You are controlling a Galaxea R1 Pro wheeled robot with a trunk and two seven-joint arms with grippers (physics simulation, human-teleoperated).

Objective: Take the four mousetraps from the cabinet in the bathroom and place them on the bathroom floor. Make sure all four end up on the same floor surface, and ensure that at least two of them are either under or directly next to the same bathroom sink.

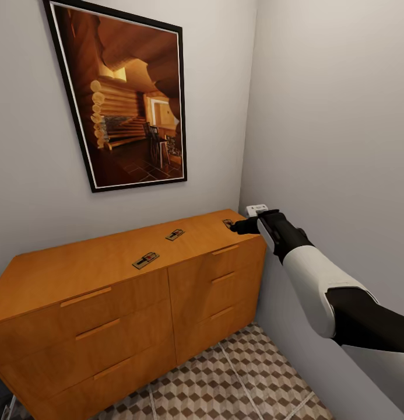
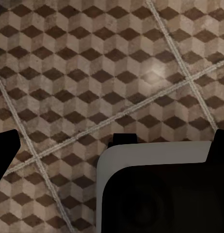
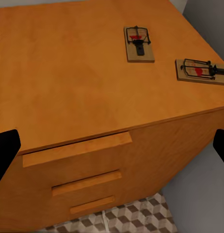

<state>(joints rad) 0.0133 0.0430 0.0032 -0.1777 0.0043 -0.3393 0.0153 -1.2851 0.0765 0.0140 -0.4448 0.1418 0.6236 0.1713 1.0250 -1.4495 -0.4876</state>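
Barely begun: four traps lie on the cabinet (image 1: 62, 274) top, one (image 1: 146, 260) at its middle, another (image 1: 175, 234) toward 2 o'clock, two under the right gripper (image 1: 239, 226), fingers spread, empty. None shows on the floor (image 1: 225, 379).

Clearance: your right hand (image 1: 241, 225) sits at the cabinet (image 1: 79, 274) top's far end, hemmed by the side wall (image 1: 341, 128) and the back wall (image 1: 27, 146). Top: open between the traps (image 1: 146, 259). Above: a framed picture (image 1: 126, 93) on the back wall. Below your left hand: open floor (image 2: 92, 73).
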